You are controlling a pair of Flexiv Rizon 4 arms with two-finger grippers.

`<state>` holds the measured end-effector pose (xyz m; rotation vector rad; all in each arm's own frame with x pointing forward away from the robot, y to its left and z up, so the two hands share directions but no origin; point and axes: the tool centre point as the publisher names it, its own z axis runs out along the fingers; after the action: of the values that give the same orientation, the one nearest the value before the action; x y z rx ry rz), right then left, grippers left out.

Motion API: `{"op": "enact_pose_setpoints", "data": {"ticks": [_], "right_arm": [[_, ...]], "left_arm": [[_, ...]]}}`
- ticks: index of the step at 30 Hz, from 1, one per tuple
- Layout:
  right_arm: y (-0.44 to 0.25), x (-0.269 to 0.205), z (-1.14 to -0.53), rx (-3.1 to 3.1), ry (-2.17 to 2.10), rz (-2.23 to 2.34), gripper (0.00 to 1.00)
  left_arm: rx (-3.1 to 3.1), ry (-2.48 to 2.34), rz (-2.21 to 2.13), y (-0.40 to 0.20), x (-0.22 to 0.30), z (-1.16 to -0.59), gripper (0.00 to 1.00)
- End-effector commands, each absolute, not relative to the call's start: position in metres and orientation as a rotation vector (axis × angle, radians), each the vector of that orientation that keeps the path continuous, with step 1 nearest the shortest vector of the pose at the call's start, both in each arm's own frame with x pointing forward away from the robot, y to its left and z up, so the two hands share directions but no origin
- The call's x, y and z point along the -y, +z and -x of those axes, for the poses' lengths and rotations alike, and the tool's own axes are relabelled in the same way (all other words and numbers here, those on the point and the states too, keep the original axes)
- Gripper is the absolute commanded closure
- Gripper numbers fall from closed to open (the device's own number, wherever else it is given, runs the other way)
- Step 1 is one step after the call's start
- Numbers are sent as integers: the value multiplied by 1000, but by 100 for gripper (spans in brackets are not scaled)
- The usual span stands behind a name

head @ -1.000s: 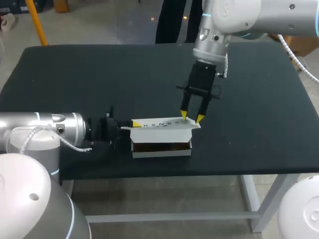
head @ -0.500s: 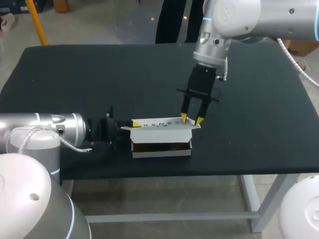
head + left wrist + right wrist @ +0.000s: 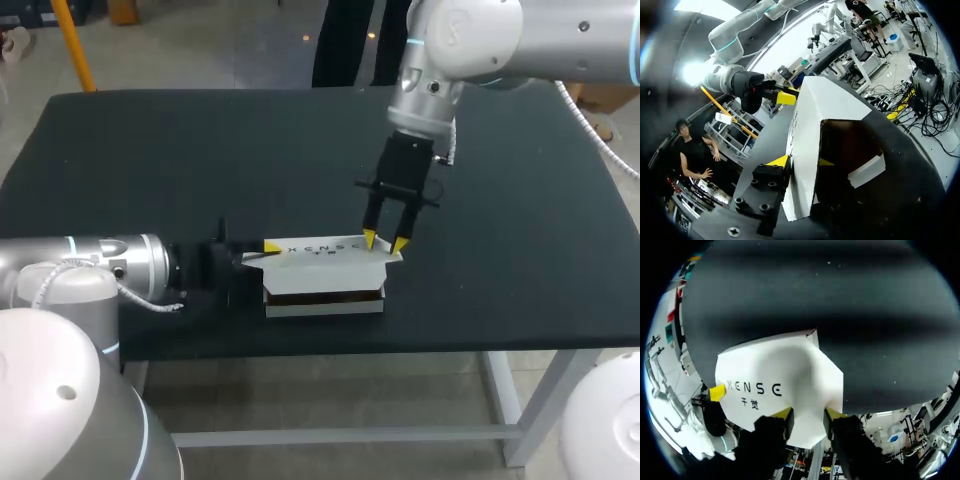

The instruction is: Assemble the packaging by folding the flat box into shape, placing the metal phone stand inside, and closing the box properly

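Right gripper [image 3: 384, 243] comes down a little from where it was a second ago, yellow tips pushing on the right end of the lid [image 3: 320, 262]. The lid sinks with it and now lies flatter over the box [image 3: 322, 303]. The dark opening under the lid's front edge, wide before, narrows to a thin strip. The right arm's wrist leans slightly further over the box. The left arm [image 3: 110, 265] shifts a bit lower and toward the near edge of the tabletop [image 3: 150, 160].
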<state>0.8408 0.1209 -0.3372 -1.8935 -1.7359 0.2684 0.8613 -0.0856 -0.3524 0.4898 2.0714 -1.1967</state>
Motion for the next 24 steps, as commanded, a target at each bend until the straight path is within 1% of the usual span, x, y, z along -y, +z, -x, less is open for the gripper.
{"op": "enact_pose_setpoints", "data": {"ticks": [1,7,15,18,21,24], "right_arm": [[-339,-120,-842,1733,271,1889,56],[-339,-120,-842,1731,269,1890,56],[-340,-120,-842,1731,264,1891,56],[-340,-120,-842,1732,260,1892,56],[-340,-120,-841,1732,259,1893,56],[-340,-120,-840,1732,258,1895,56]], "left_arm": [[-2048,-1197,-483,-352,82,-857,68],[-2035,-1181,-475,-349,76,-853,67],[-2057,-1105,-439,-341,52,-838,60],[-2075,-1080,-413,-336,37,-831,59],[-2117,-1077,-398,-328,25,-826,63],[-2207,-1090,-392,-318,13,-824,59]]}}
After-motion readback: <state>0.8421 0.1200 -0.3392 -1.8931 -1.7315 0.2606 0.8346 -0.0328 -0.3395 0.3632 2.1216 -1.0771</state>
